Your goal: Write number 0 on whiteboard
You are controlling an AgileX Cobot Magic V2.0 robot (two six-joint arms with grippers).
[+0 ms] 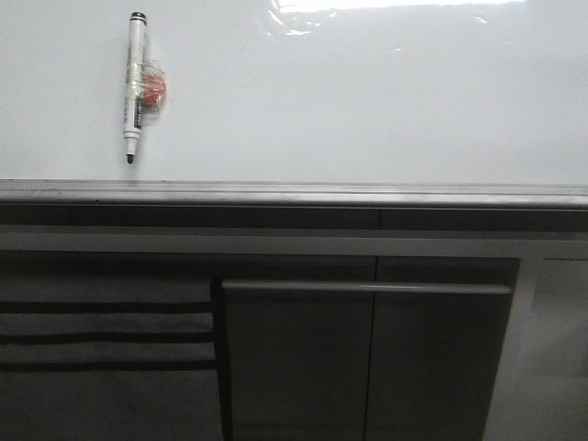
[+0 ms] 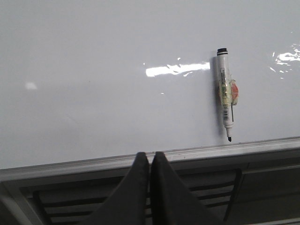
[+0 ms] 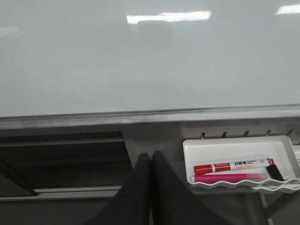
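Observation:
The whiteboard [image 1: 349,101] is glossy white with a grey metal edge strip along its near side. A white marker with a black tip [image 1: 135,87] sticks to it at the upper left, tip towards the strip, with an orange blob taped to it. The marker also shows in the left wrist view [image 2: 225,101]. No number 0 shows on the board. My left gripper [image 2: 150,155] is shut and empty, its tips over the edge strip, well apart from the marker. My right gripper [image 3: 151,155] is shut and empty, below the board [image 3: 140,61]. Neither gripper shows in the front view.
Dark grey cabinet panels [image 1: 294,358] with slats lie below the board's edge. A white tray [image 3: 197,147] holding a red marker [image 3: 232,166] and a pink marker [image 3: 229,178] hangs under the edge strip, beside my right gripper.

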